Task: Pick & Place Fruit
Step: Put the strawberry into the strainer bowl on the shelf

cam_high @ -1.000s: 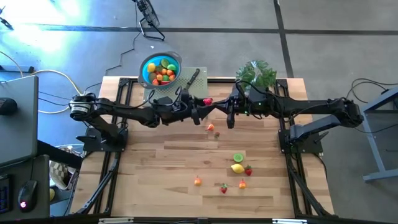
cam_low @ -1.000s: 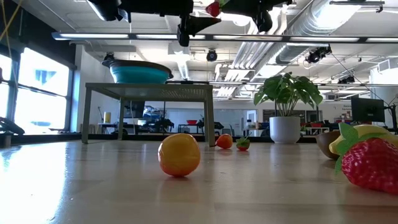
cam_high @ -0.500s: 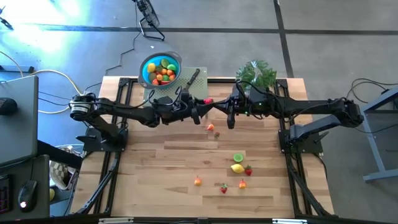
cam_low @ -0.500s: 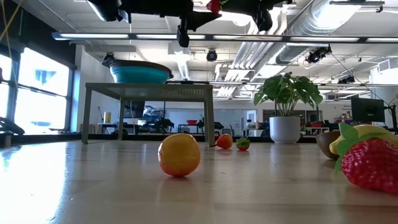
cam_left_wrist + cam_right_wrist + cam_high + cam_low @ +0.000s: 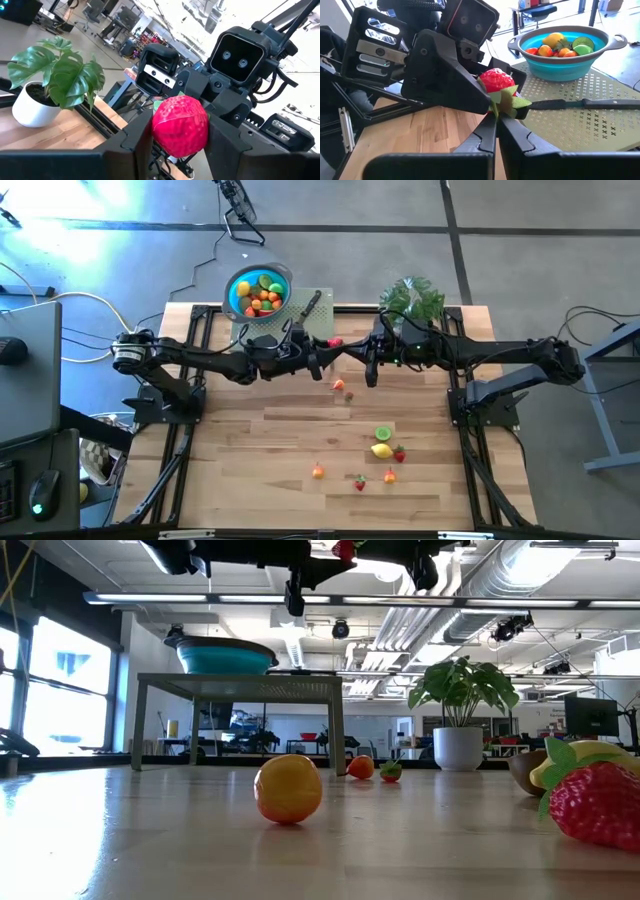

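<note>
— Behind the wooden desk (image 5: pixel 300 430) we see an open office, a raised mesh stand (image 5: pixel 240 685) at the far edge carrying the blue bowl (image 5: pixel 258 290) of fruit.

— And mid-air near that far edge, the strawberry (image 5: pixel 180 125) sits between both grippers: left gripper (image 5: pixel 172 137) pinching its red body, right gripper (image 5: pixel 496 131) shut on the green leaves (image 5: pixel 507 102).

— We judge it light, hard, slick plastic; the bumpy body is the safer hold.

— More fruit lies toward the near edge.
</note>
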Available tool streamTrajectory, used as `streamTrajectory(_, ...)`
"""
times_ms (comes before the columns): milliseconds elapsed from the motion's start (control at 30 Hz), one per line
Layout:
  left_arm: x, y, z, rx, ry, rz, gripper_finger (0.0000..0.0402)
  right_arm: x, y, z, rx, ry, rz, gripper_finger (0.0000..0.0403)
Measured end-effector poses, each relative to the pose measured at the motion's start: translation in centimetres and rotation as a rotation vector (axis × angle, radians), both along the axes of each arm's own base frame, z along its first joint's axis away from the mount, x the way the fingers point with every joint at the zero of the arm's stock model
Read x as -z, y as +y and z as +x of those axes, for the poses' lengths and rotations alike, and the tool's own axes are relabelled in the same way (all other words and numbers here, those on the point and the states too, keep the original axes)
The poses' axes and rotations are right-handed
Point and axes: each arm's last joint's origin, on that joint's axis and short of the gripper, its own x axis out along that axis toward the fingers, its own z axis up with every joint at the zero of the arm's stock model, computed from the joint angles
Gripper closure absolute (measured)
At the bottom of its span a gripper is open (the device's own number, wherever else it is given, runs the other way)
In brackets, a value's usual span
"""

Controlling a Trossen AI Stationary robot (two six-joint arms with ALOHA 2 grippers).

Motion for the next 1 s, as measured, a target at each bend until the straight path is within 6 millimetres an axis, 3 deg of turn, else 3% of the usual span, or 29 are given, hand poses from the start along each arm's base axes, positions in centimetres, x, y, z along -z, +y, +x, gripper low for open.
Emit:
streamTrajectory(667,0.1,-0.02,0.03,0.004,0.011,0.0,0.026,0.11,0.05,-0.02,-0.019,0.011,0.006,0.0396)
streamTrajectory(1000,0.1,-0.02,0.03,0.004,0.01,-0.002,0.0261,0.16,0.06,-0.01,-0.034,0.021,-0.024,0.0323)
